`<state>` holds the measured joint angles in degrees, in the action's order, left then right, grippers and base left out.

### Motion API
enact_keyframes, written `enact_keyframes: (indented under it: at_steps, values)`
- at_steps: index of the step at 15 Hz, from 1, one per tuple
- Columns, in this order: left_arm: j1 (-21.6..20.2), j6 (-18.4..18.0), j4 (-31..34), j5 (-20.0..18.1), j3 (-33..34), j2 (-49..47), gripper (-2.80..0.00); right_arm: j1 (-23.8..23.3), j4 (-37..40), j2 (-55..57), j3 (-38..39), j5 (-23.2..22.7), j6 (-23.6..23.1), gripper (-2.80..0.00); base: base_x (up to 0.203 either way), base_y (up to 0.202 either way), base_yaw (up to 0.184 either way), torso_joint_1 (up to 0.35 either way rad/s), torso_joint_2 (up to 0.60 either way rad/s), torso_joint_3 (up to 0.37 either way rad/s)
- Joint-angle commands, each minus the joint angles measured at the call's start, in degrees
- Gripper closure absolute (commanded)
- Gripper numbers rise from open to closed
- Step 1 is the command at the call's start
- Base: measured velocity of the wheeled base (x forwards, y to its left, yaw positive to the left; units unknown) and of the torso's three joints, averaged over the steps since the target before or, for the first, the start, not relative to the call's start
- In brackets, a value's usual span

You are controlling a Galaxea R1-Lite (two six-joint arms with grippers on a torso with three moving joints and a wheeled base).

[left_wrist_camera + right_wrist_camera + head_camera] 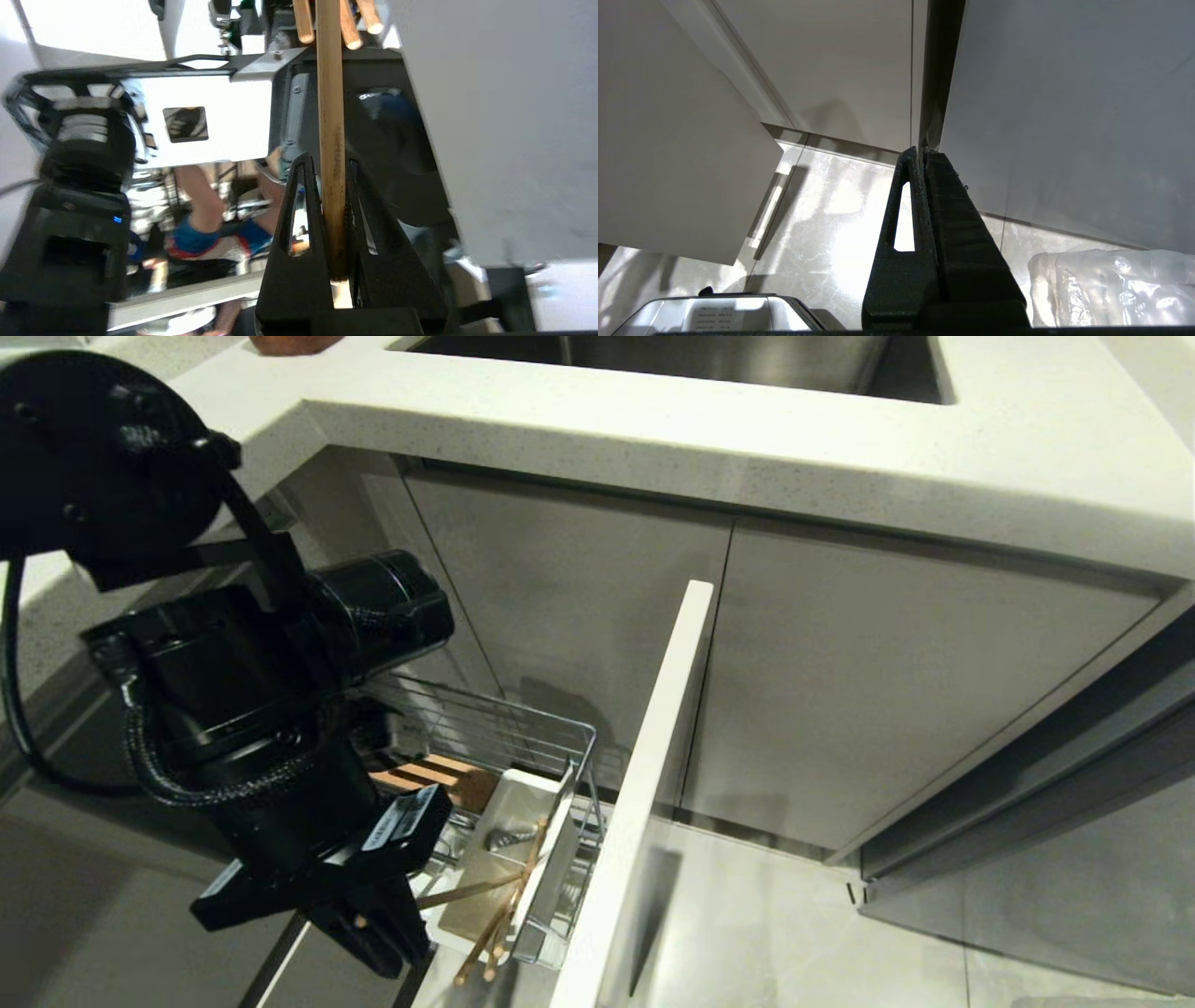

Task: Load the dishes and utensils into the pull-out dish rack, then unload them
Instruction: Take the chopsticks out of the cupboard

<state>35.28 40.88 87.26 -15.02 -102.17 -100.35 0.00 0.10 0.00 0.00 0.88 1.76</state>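
At the lower left of the head view, the left pincer (378, 933) is clamped on one chopstick (331, 140), just beside the white utensil caddy (509, 826) of the pull-out dish rack (523, 728), where more chopsticks (499, 919) lean. I judge it should keep the stick along its own line, so it does not catch the caddy rim or the pale cabinet front (644, 784). The right pincer (923, 156) is parked with fingers together near the floor (822, 210).

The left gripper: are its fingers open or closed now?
Closed. In the left wrist view the left gripper fingers pinch one chopstick between them.
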Motion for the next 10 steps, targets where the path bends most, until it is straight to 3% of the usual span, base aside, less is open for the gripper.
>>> enact_keyframes:
  at_steps: [1,5,10]
  values:
    - [0.23,0.93,0.4,-0.09,-0.31,2.09,0.0,0.04,-0.01,0.05,0.13,0.0,0.0,0.0,0.0,0.0,0.0,0.0,0.0,0.0]
    - [1.8,4.03,0.4,0.28,-0.91,7.14,0.0,0.01,-0.01,0.0,0.17,0.0,0.0,0.0,0.0,0.0,0.0,0.0,0.0,0.0]
    - [1.81,4.8,0.4,0.43,-0.58,11.63,0.0,0.01,-0.01,0.01,0.14,0.0,0.0,0.0,0.0,0.0,0.0,0.0,0.0,0.0]
